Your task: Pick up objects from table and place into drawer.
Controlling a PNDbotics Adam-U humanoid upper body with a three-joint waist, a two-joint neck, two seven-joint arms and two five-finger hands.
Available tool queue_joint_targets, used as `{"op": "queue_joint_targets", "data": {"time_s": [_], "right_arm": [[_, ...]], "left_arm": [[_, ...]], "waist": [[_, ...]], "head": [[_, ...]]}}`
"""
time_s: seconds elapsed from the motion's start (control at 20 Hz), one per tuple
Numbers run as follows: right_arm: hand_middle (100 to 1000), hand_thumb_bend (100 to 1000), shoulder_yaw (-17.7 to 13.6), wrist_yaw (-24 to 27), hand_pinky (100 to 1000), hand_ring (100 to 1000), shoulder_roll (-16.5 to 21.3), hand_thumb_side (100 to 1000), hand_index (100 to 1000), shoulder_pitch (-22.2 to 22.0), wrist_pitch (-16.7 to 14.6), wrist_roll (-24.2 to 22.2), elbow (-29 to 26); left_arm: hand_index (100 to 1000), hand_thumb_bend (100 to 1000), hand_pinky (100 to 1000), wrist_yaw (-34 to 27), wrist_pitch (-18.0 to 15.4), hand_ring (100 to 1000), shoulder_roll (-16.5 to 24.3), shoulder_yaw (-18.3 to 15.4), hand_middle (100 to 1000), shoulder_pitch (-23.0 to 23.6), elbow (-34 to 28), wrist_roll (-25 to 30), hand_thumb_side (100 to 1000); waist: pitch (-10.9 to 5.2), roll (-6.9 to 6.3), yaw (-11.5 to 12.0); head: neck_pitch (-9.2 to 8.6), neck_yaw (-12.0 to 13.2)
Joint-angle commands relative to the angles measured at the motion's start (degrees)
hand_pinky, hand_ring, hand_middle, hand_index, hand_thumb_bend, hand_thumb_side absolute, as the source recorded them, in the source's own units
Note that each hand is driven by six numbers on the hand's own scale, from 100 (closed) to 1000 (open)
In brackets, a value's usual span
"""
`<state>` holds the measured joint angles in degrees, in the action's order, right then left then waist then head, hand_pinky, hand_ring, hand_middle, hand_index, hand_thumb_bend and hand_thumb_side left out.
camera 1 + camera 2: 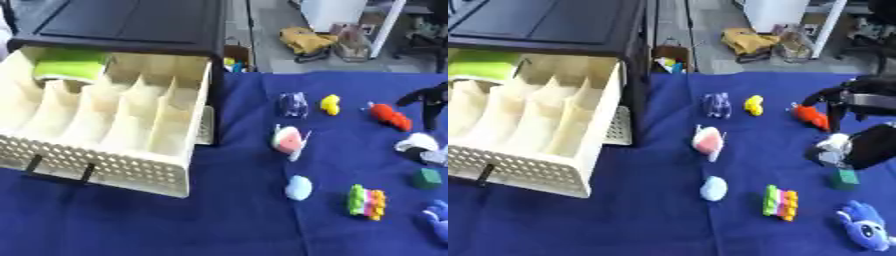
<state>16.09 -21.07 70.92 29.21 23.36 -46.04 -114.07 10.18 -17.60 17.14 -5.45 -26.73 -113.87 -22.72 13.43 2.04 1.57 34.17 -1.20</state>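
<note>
**Right hand over the toy row; drawer open**

Nearest the camera lies a blue plush toy [863,227], beside a striped multicolour block [780,202] on the blue tablecloth [640,220]. Right hand [859,147] hangs above a green cube [843,179], fingers open above a white object [830,142]. Cream drawer [105,125] stands pulled out at left, holding a green item [68,67] at its rear. Left hand does not show.

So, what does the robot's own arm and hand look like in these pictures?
Only the right arm shows, at the right edge: black, with a paler silver-grey band along it. Its hand is black with slim fingers. A bulky, rounded black part lies lower down. No cables or markings can be made out. The left hand is out of view.
</note>
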Motion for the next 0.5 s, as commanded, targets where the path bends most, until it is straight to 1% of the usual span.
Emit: {"op": "queue_joint_targets", "data": {"time_s": [0.05,0.25,0.35,0.5], "right_arm": [[599,433,-0.02,0.79,732,814,0.96,499,974,0.74,1.03,-1.18,-0.53],[594,583,1.25,0.48,733,822,0.40,525,970,1.03,1.60,-2.19,-0.53],[591,616,1.98,0.26,723,824,0.09,532,968,1.07,2.31,-3.09,-0.53],[572,621,2.87,0.21,716,824,-0.48,533,966,1.51,3.22,-4.13,-0.53]], "left_arm": [[774,170,403,-0.03,0.06,522,0.69,0.00,579,-0.79,-0.73,0.21,1000],[772,158,402,-0.04,0.07,522,0.61,0.03,578,-0.82,-0.73,0.23,1000],[772,154,401,-0.03,0.11,522,0.55,0.04,577,-0.85,-0.73,0.24,1000],[771,151,400,-0.03,0.15,521,0.47,0.08,576,-0.88,-0.73,0.29,1000]], "waist": [[-0.70,-0.04,0.02],[-0.62,-0.04,0.14],[-0.53,-0.01,0.16],[-0.43,0.04,0.16]], "head": [[-0.51,-0.14],[-0.57,-0.30],[-0.61,-0.38],[-0.64,-0.44]]}}
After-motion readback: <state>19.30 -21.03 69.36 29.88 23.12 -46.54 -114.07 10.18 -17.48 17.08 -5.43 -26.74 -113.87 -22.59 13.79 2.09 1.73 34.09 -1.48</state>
